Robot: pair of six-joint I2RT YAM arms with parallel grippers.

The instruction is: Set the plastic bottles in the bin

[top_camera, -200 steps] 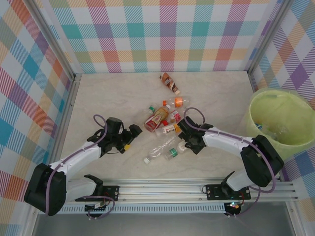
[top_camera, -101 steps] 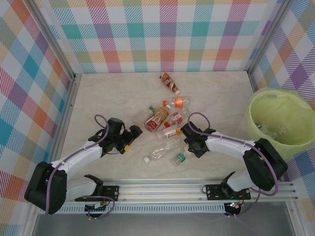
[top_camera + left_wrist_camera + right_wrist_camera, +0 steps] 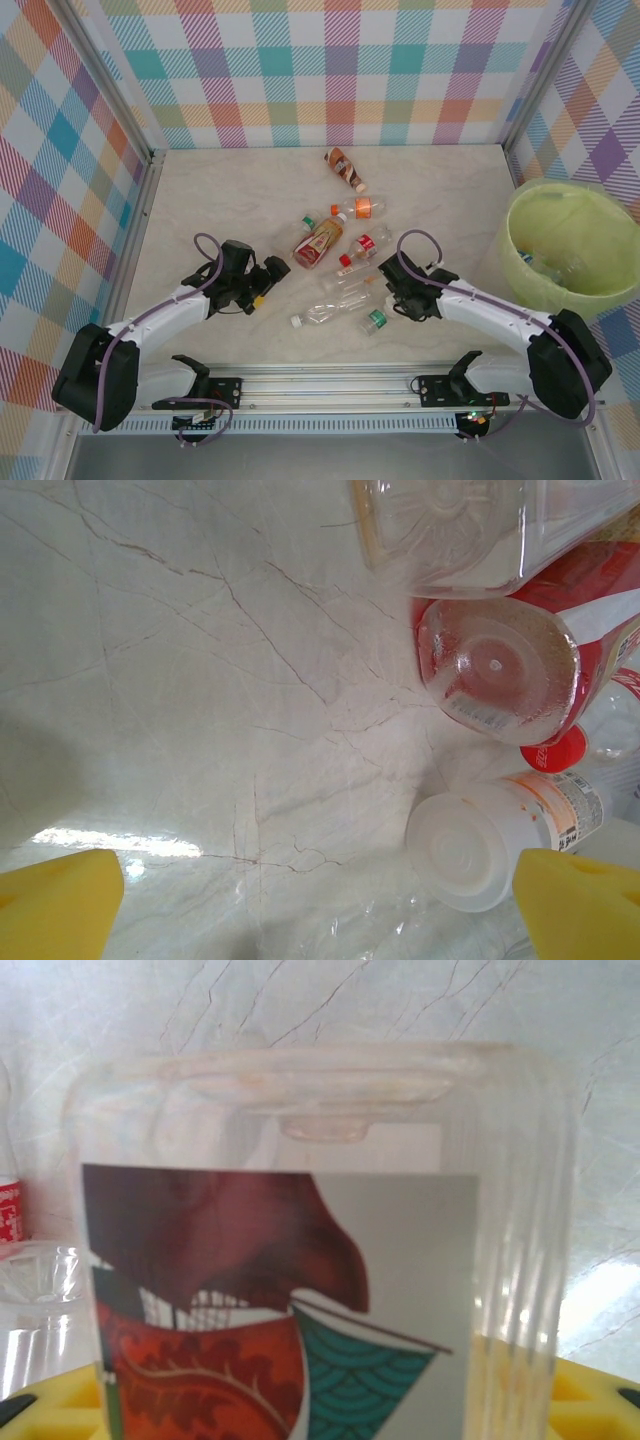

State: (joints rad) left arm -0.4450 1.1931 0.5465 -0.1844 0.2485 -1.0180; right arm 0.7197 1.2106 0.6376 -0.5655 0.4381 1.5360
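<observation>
As the right gripper (image 3: pixel 394 299) pulls back toward the bin (image 3: pixel 520 262), it carries a labelled clear bottle (image 3: pixel 300 1290) pinched between its fingers, one more freed from the bottles (image 3: pixel 320 238) on the table. The left gripper (image 3: pixel 268 283) hovers wide open and empty beside them.

Table (image 3: pixel 180 680): smooth, glossy, marble-look
Plastic bottles (image 3: pixel 335 308): clear glossy plastic
Bin (image 3: pixel 514 243): smooth translucent plastic
Finger pads (image 3: pixel 60 900): matt, foam-like
Near rail (image 3: pixel 330 385): ribbed metal
</observation>
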